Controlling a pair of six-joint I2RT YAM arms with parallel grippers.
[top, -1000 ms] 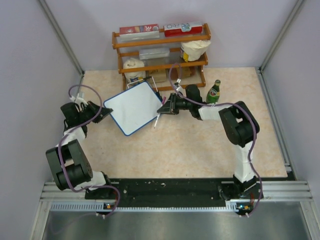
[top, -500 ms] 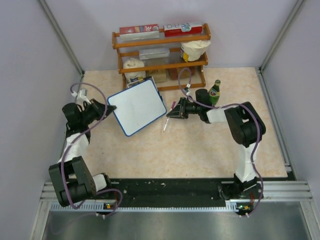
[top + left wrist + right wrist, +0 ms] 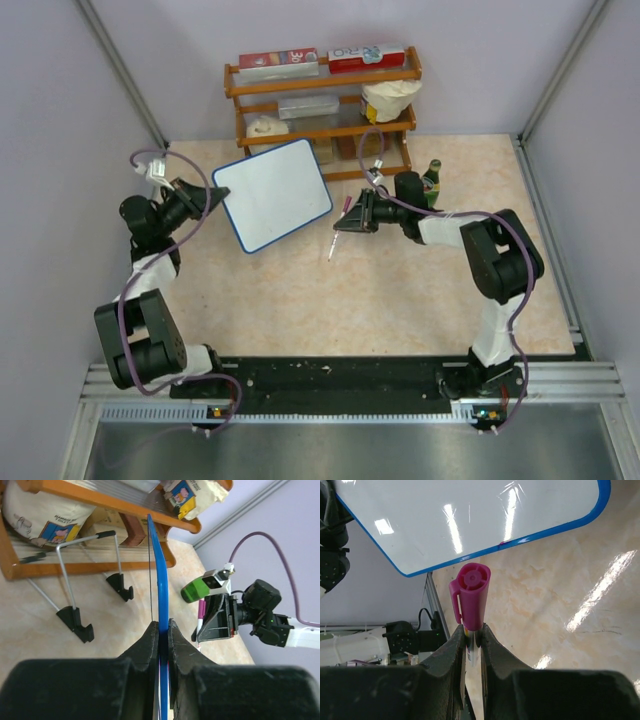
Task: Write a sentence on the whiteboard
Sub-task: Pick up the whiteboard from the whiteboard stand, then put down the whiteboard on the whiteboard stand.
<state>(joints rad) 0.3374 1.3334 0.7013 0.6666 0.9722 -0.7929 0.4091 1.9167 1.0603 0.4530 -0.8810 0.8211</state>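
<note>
Marbling in beige and cream is running across the table (image 3: 400, 300), which is catching streaks of glare in the right wrist view. Lilac walls (image 3: 500, 60) are closing it in on three sides, with grey metal posts (image 3: 120, 70) slanting up at the back corners. A black rail (image 3: 330, 375) is carrying both arm bases along the near edge. A wooden rack (image 3: 320, 92) is standing against the back wall, holding boxes and bags, and a green bottle (image 3: 431, 180) is standing on the table near its right end

The left gripper (image 3: 160, 630) is clamping the left edge of the whiteboard (image 3: 272, 194), its fingers pressing on both faces at the blue frame. The whiteboard is hanging over the back left of the table, just in front of the rack, its blank white face showing to the top camera. Whether any corner is touching the table, I cannot tell

The right gripper (image 3: 470, 635) is squeezing a marker (image 3: 470, 595) with a magenta clip cap. Marker and whiteboard are sitting near each other but apart, with bare table showing between them in the top view
</note>
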